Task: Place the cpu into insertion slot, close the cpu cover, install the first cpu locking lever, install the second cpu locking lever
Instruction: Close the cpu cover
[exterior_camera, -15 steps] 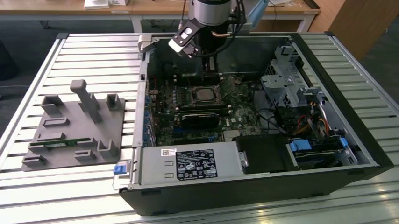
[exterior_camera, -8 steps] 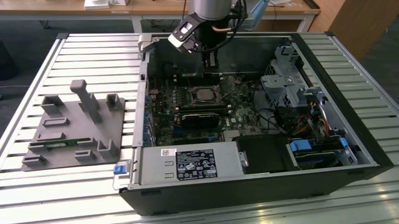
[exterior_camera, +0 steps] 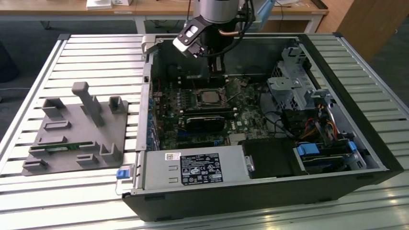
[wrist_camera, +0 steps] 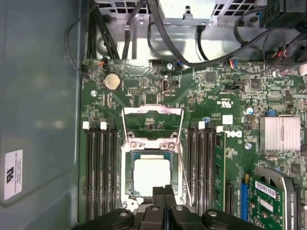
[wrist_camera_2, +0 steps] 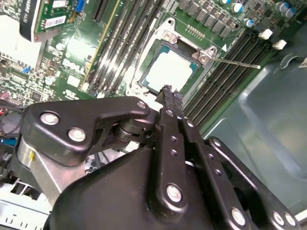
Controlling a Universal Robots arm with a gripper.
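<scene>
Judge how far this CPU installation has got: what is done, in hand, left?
Done: the small square silver-grey cpu sits in the black, silver-rimmed insertion slot. In hand: nothing; the shut black gripper hovers at the slot's edge. Left: the thin silvery cpu cover frame lies flipped open, and a thin metal lever juts out unlatched.

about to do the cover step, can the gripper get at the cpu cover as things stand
Probably yes. The cpu cover stands open past the cpu, with nothing lying across it, and the gripper hangs just over the cpu's edge.
</scene>
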